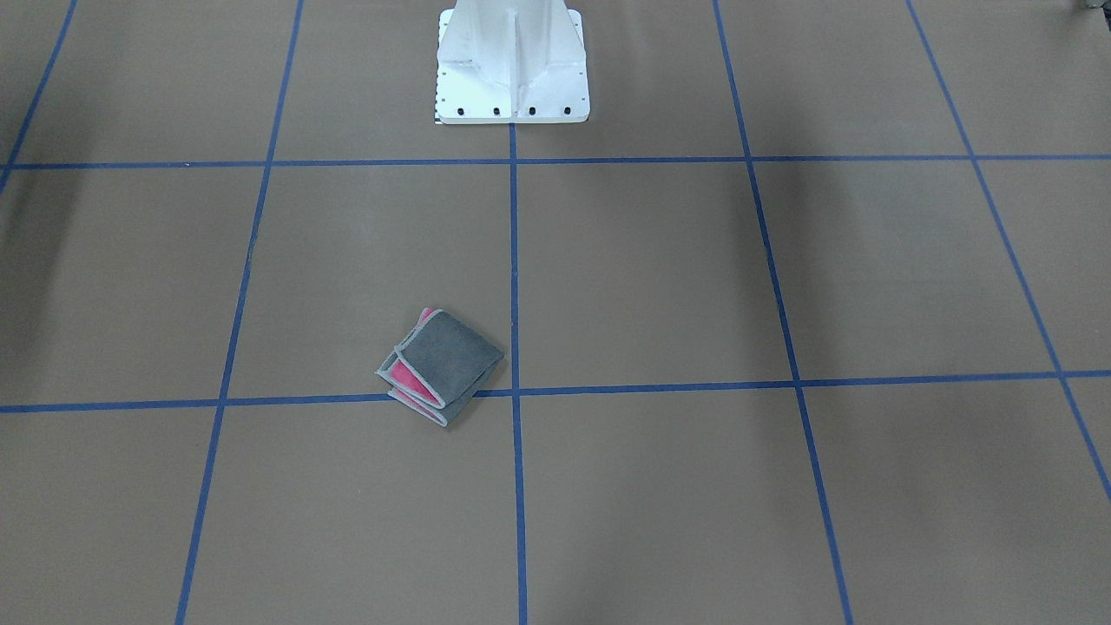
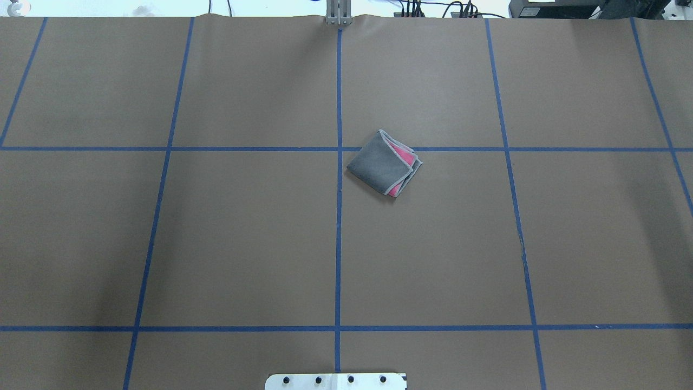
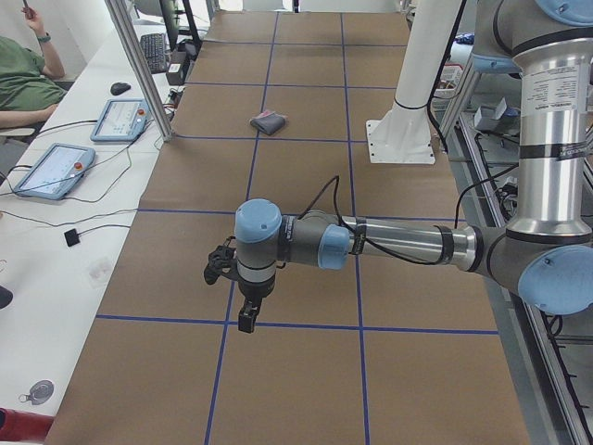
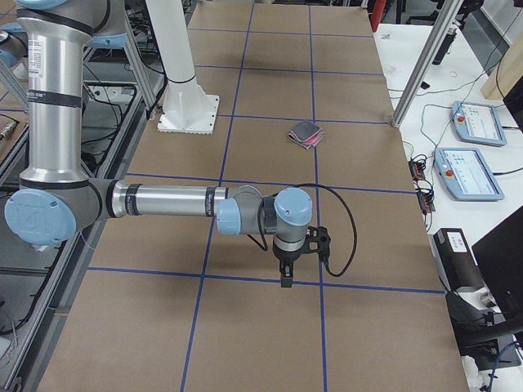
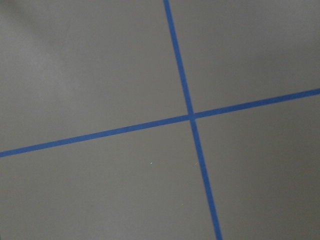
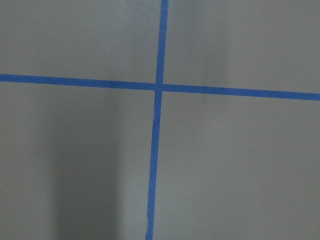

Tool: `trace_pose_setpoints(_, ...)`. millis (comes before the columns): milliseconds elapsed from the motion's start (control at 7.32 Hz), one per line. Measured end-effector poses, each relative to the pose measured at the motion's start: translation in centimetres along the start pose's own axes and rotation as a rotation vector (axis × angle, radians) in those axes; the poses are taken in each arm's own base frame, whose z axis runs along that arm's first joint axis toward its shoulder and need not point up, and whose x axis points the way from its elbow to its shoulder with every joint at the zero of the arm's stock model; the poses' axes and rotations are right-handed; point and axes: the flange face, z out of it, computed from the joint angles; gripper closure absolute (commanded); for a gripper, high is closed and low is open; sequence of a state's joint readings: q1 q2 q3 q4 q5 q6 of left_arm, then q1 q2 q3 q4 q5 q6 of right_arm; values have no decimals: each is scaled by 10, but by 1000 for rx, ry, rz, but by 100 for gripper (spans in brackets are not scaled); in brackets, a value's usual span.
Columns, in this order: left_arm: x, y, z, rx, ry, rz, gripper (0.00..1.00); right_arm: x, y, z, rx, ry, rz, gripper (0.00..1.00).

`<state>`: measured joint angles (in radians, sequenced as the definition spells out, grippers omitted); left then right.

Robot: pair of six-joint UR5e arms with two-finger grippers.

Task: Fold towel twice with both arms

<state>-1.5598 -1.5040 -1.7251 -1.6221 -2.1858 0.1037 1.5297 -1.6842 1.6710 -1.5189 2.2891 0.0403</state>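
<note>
On brown paper table (image 1: 660,278) gridded with blue tape (image 1: 512,260), lying folded into a small packet: towel (image 1: 441,365), dark grey face up, pink peeking out at the open edges (light grey stitching outlining each layer), overlapping one tape line just beside a crossing, well out from white pedestal (image 1: 512,69). Hanging over the paper near the table's two ends, well apart from it: left gripper (image 3: 246,322) and right gripper (image 4: 286,278), both pointing down; finger spread impossible to tell here.

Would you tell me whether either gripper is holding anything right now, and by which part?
Neither holds anything: the towel lies folded on the table, far from the left gripper and the right gripper.
</note>
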Motion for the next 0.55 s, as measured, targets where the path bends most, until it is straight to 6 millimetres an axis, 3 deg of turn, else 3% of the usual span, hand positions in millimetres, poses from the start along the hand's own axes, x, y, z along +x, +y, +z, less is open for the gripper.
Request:
trace_pose_setpoints(273, 10, -12, -3, 8, 0, -66, 0, -1, 5, -16, 8, 4, 31, 0)
trace_pose_setpoints(546, 14, -14, -3, 7, 34, -94, 0, -17, 5, -41, 29, 39, 68, 0)
